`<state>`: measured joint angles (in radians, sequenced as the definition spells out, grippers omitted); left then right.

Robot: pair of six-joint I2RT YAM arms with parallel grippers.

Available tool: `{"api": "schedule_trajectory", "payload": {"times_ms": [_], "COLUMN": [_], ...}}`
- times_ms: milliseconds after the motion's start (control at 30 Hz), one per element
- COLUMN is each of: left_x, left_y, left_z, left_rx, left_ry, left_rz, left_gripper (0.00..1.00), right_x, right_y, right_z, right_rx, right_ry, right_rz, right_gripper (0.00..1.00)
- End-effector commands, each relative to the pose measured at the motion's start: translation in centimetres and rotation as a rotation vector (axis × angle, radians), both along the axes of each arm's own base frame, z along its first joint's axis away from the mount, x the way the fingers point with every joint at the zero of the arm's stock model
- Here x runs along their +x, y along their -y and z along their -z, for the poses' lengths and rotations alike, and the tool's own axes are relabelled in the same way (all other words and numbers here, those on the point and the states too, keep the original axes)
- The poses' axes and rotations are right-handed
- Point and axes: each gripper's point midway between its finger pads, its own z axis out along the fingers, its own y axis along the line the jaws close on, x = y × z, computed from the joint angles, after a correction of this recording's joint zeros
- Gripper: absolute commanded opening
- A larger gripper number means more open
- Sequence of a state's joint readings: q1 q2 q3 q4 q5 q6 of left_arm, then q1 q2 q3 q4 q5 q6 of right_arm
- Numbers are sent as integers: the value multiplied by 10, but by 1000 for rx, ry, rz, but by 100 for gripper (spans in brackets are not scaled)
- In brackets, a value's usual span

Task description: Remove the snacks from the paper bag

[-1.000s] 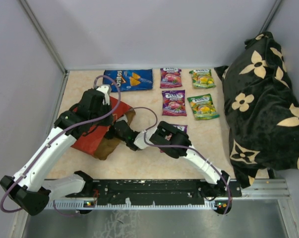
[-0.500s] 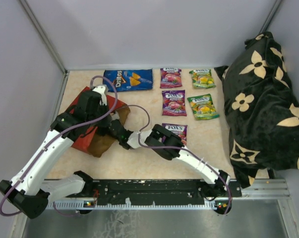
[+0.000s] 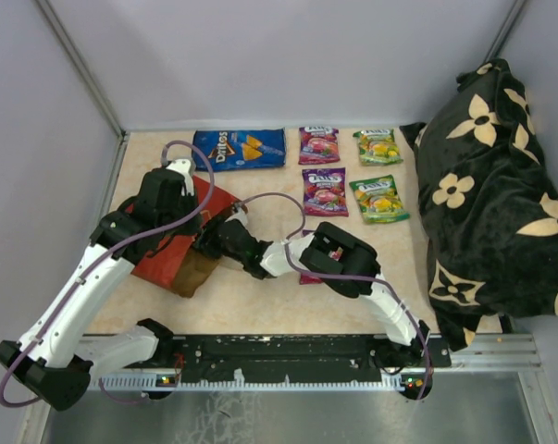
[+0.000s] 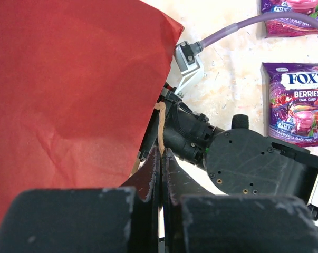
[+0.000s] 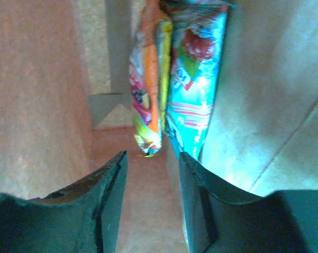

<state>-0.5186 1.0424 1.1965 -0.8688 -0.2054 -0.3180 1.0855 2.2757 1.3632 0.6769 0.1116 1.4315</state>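
The red paper bag lies at the left, its brown inside facing right. My left gripper is shut on the bag's thin brown handle, beside the red wall. My right gripper reaches into the bag's mouth. It is open, just short of an orange packet and a teal packet standing side by side inside. The blue Doritos bag, purple packets and green packets lie on the table. The yellow M&M's packet is out of view.
A black flower-patterned cloth fills the right side. Another purple packet lies mostly hidden under my right arm. Grey walls close the back and the left.
My right arm's wrist swung to the right while its gripper stayed in the bag's mouth. My left gripper shifted slightly left and back, still holding the handle.
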Motion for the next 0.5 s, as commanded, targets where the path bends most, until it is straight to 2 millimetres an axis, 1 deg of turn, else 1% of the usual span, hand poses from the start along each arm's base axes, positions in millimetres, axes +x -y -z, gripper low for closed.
{"api": "schedule_trajectory", "payload": {"times_ms": [0, 100, 167, 233, 267, 467], "left_x": [1, 0, 0, -1, -1, -1], "left_y": [-4, -3, -3, -3, -2, 1], "left_z": [-13, -13, -12, -11, -10, -8], "left_rx": [-9, -12, -14, -14, -16, -27], "left_ry": [28, 24, 21, 19, 18, 14], "left_rz": [-15, -13, -13, -13, -11, 3], "left_gripper": [0, 0, 0, 0, 0, 0], "right_x": [-3, -6, -6, -5, -4, 2], "right_y": [0, -5, -7, -11, -14, -35], "right_z": [5, 22, 32, 39, 39, 56], "right_rx": [-73, -129, -166, -177, -174, -195], "right_ry": [-110, -150, -163, -170, -174, -201], "right_rz": [9, 8, 16, 17, 17, 11], "right_gripper": [41, 36, 35, 35, 35, 35]}}
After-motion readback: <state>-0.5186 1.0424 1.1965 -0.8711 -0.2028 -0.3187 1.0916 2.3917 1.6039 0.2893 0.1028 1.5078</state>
